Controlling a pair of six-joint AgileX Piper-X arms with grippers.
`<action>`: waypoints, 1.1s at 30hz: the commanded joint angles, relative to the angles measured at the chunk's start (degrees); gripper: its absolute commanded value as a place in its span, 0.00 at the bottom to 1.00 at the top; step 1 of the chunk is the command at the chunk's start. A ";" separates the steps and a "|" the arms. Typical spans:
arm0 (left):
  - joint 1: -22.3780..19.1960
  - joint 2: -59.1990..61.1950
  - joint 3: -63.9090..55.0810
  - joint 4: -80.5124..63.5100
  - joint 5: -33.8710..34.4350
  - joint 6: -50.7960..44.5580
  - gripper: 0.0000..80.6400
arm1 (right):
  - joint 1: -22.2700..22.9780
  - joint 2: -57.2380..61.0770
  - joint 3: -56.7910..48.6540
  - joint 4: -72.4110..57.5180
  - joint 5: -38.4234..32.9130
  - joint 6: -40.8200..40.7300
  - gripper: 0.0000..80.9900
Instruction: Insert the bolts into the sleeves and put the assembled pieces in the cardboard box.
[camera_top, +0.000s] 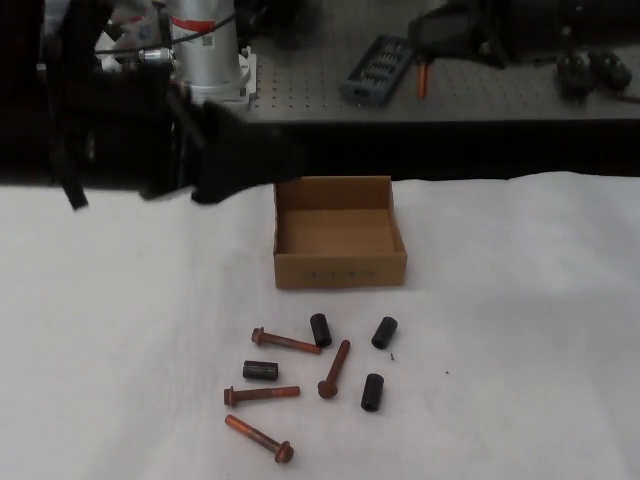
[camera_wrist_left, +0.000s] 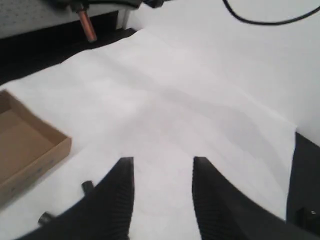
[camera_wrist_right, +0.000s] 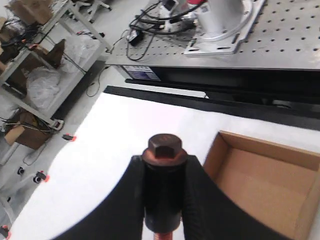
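Locating, nearest on the white cloth (camera_top: 520, 340), four loose bolts (camera_top: 259, 438) (camera_top: 262, 394) (camera_top: 334, 368) (camera_top: 285, 341), all lying flat and pointing different ways. Locating among them four loose sleeves (camera_top: 372, 392) (camera_top: 260, 370) (camera_top: 320, 330) (camera_top: 384, 332), dark and short, one lying between two of the bolts. Noting the tip of the farthest bolt ending right at a sleeve; touching or just apart, not resolvable.

Locating next, beyond the loose parts and apart from them, the cardboard box (camera_top: 340, 268), standing open-topped on the cloth.

Locating the left arm (camera_top: 215, 150) beyond the box and to its left, carrying the left gripper (camera_wrist_left: 163, 160) above the cloth, fingers (camera_wrist_left: 122, 200) spread apart, a box corner and two sleeves lying close by.

Locating farthest back, raised, beyond and right of the box, the right gripper (camera_wrist_right: 165, 161), pinching tight on an assembled piece (camera_wrist_right: 163, 192): fingers pressing the dark sleeve from both sides, bolt head sitting on the sleeve's end past the fingertips, shaft end protruding from the other end.
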 joint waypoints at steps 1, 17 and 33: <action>2.69 -1.09 3.78 -0.10 -4.20 0.76 0.35 | 0.13 6.61 -7.04 4.35 2.35 -0.14 0.03; 4.89 -1.65 5.38 -0.15 -5.48 0.76 0.35 | 4.39 31.33 -29.66 12.27 7.45 -0.13 0.03; 4.89 -1.65 5.38 4.97 -5.48 0.93 0.35 | 4.71 36.63 -30.68 18.73 11.78 1.37 0.03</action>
